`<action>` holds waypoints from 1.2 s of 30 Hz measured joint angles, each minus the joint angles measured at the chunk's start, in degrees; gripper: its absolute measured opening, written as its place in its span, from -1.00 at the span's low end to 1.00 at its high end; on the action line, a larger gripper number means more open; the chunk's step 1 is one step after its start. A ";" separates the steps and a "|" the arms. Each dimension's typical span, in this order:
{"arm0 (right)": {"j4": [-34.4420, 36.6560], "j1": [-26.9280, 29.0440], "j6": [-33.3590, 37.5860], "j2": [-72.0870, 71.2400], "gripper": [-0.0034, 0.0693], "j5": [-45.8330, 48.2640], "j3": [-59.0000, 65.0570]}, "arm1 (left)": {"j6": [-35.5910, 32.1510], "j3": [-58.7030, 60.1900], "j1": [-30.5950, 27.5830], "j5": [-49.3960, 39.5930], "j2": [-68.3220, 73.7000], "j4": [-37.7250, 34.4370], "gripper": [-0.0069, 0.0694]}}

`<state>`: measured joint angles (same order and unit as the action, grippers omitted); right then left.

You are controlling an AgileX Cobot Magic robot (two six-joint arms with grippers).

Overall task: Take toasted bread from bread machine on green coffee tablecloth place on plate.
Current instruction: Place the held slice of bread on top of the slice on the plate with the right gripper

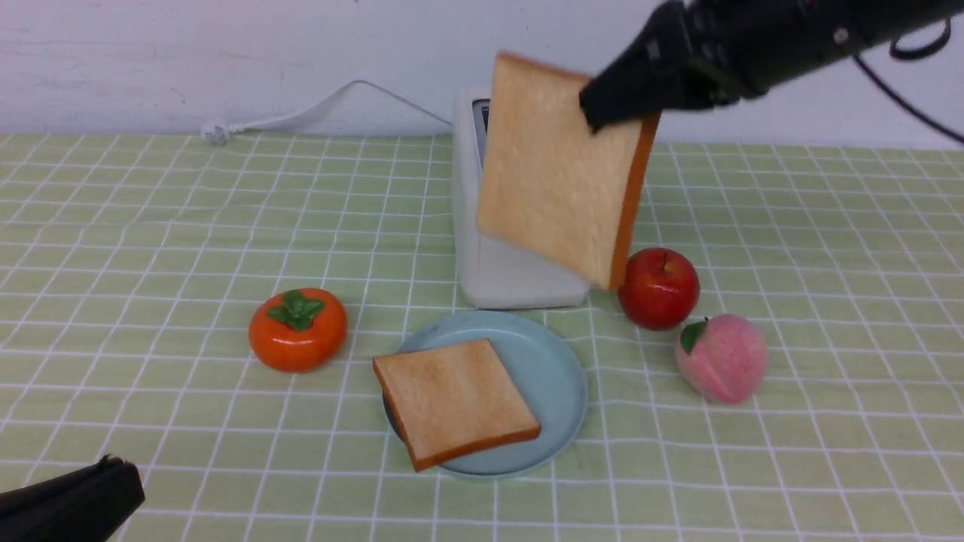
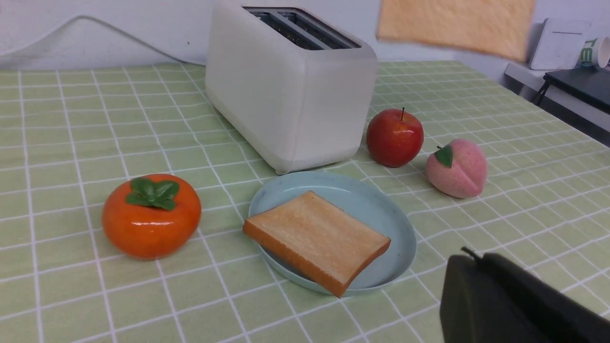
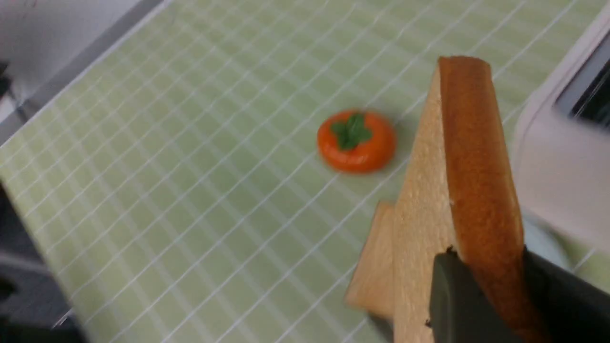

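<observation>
On the plate (image 1: 563, 374), just in front of the bread machine (image 1: 512, 282): one slice of toasted bread (image 1: 456, 399) lies flat, its left side reaching over the rim; that half of the job looks done
Bread machine slots (image 2: 300, 28): both look empty in the left wrist view, so nothing seems left to pull out
Second slice (image 1: 550, 181): in the air above and just in front of the bread machine, clear of the slots, tilted with one corner hanging down, not yet over the plate
Right claw (image 1: 602, 109): pinching the second slice at its upper corner, one finger on each face across the crust edge, seen close in the right wrist view; the slice hangs below and left of the claw
Left claw (image 1: 113, 467): pressed together and holding nothing, high over the green coffee tablecloth (image 1: 151, 226), well away to the front left of the bread machine
Left to do, as I judge it: bring the held slice forward and down from the bread machine, lay it on the plate, then let go; the bare part of the plate is small, so some overlap with the first slice seems likely
</observation>
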<state>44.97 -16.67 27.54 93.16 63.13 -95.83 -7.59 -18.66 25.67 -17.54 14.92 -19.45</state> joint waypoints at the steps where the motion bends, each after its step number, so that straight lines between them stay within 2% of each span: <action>1: 1.98 0.00 0.10 0.07 -0.54 0.86 3.20 | 0.00 0.00 0.00 0.00 0.00 0.00 -0.85; 3: 5.30 0.00 1.39 0.36 -0.54 -0.16 7.95 | 0.00 0.00 0.00 0.06 0.00 0.00 -0.85; 7: 16.30 -0.67 8.87 2.95 -0.54 -7.28 17.38 | 0.00 0.10 0.00 0.10 0.00 -0.18 -0.85; 14: 31.74 -2.06 19.76 12.81 -0.54 -13.17 19.42 | 0.00 0.10 0.00 0.12 0.00 -0.25 -0.85; 17: 33.93 -2.00 21.47 15.41 -0.54 -15.97 19.42 | 0.00 0.10 0.00 0.12 0.00 -0.34 -0.85; 22: 34.09 -1.81 21.60 17.88 -0.53 -18.62 19.42 | 0.00 0.10 0.00 0.12 0.00 -0.39 -0.85; 25: 33.00 -1.81 20.86 18.24 -0.43 -19.37 19.42 | 0.00 0.10 0.00 0.12 0.00 -0.41 -0.85; 30: 23.93 -1.28 15.12 18.17 0.27 -23.23 19.42 | 0.00 0.10 0.00 0.12 0.00 -0.64 -0.85; 32: 19.77 -0.69 12.48 17.63 0.49 -23.51 19.42 | 0.00 0.10 0.00 0.12 0.00 -0.64 -0.85; 34: 14.62 0.13 9.68 16.11 0.65 -23.48 19.42 | 0.00 0.16 0.00 0.12 0.00 -0.71 -0.85; 36: 11.94 0.55 8.09 15.04 0.68 -23.35 19.42 | 0.00 0.16 0.00 0.12 0.00 -0.71 -0.85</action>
<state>56.91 -16.12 35.63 108.19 39.78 -76.41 -7.59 -18.51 25.67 -17.42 14.92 -20.15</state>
